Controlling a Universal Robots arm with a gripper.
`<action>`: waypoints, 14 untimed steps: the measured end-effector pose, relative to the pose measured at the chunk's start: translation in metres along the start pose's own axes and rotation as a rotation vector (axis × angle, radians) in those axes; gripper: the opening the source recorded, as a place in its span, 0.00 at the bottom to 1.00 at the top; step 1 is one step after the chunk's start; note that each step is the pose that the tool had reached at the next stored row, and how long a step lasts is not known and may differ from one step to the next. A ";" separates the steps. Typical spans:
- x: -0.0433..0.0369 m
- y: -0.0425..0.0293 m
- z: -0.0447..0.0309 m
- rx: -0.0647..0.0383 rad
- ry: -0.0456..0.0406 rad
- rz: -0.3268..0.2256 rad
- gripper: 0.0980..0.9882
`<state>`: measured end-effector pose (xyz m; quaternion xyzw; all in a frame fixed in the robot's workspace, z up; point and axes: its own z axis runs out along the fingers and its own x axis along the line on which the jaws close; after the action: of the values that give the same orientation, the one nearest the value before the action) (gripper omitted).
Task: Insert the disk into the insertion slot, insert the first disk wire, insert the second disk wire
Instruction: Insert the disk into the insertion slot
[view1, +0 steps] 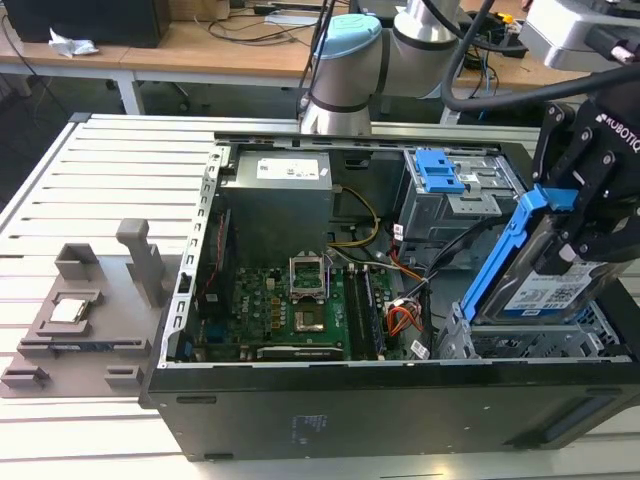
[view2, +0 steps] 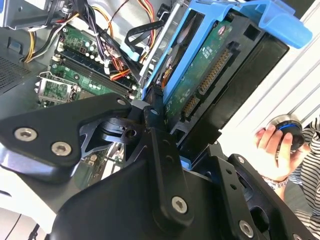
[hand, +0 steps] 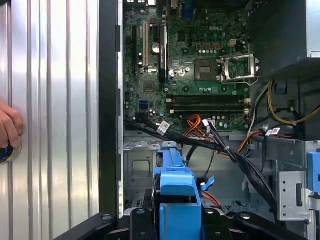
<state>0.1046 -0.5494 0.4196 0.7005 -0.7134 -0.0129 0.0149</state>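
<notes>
At the near corner of the open black metal computer case (view1: 350, 390), on the exterior view's right, sits the low silver-grey perforated insertion slot (view1: 520, 345), not yet holding the drive. Just above it the black gripper (view1: 578, 245) is clamped on the flat silver disk (view1: 540, 290) in its blue carrier. The disk is steeply tilted, probably to angle it in. Farther inside lie a green motherboard (view1: 300, 300) and loose orange wires (view1: 402, 318).

Silver drive in blue carrier (view2: 200, 75): edge behind my black fingers (view2: 162, 150).
Perforated silver-grey cage (view1: 470, 340): partly behind drive.
Person's hand (hand: 9, 127): cut off.
</notes>
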 end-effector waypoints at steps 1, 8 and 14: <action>0.0000 -0.0001 0.0015 0.000 0.0000 0.000 0.30; 0.0000 -0.0004 0.0087 0.000 0.0000 0.000 0.30; -0.0001 -0.0006 0.0156 0.000 0.0000 0.000 0.30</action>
<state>0.1046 -0.5494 0.4040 0.7005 -0.7134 -0.0129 0.0149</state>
